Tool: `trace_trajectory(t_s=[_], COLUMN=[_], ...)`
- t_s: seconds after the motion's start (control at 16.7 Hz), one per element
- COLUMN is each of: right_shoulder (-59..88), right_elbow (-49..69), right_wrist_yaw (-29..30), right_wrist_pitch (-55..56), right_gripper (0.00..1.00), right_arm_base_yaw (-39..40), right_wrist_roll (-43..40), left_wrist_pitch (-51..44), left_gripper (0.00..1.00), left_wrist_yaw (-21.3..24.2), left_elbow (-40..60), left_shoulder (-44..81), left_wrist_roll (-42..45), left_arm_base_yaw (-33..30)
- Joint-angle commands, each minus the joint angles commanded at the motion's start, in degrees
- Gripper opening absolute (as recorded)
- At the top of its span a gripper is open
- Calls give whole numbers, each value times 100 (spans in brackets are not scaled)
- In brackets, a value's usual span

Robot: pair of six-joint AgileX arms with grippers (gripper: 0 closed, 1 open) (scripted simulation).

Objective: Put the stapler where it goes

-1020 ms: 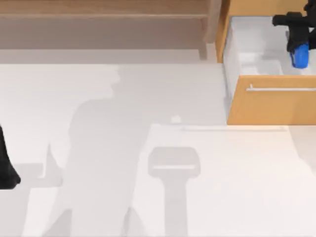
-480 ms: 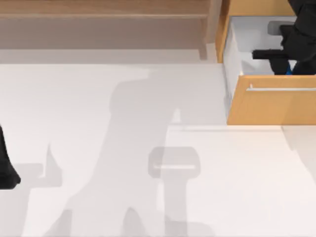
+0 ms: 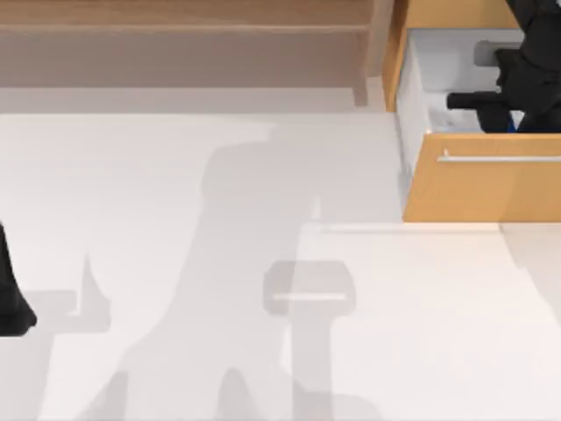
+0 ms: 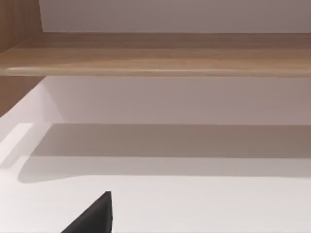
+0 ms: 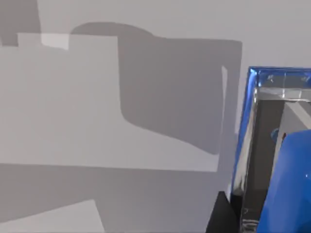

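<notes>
Over at the far right of the tabletop (image 3: pixel 263 175), the wooden drawer (image 3: pixel 482 189) stands pulled open, its pale inside showing behind the tan front panel with the thin metal handle (image 3: pixel 500 159). The right arm reaches down into that open drawer, and its black right pincer (image 3: pixel 508 114) sits low inside, just behind the front panel. A sliver of the stapler (image 3: pixel 511 127) peeks out in bright blue right at the pincer's tip, within the drawer's compartment. In the right wrist view the stapler (image 5: pixel 277 155) is very close to the camera, its blue body and shiny metal edge over the grey drawer floor (image 5: pixel 121 121), with a dark bit of the pincer beside it; whether the fingers are clamped on the stapler or have parted from it I cannot tell. The left arm is parked at the left edge of the tabletop, where the left pincer (image 3: pixel 10 303) shows as a dark shape, and I cannot make out its fingers either. Along the back runs a long wooden shelf (image 3: pixel 184 39).
</notes>
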Motion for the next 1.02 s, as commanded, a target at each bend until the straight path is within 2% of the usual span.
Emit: trace_trajectory(t_s=[0.24, 1.02], right_shoulder=[3, 3], right_elbow=[-29, -29], right_wrist_yaw=[5, 5], right_wrist_pitch=[25, 25], right_gripper=[0, 98], right_arm_base_yaw=[3, 3], right_wrist_roll=[0, 0], left_wrist_pitch=[0, 0], left_gripper=[100, 100], left_wrist_yaw=[0, 0], left_elbow=[0, 0], left_shoulder=[0, 0], left_wrist_roll=[0, 0], left_arm_base_yaw=[0, 0])
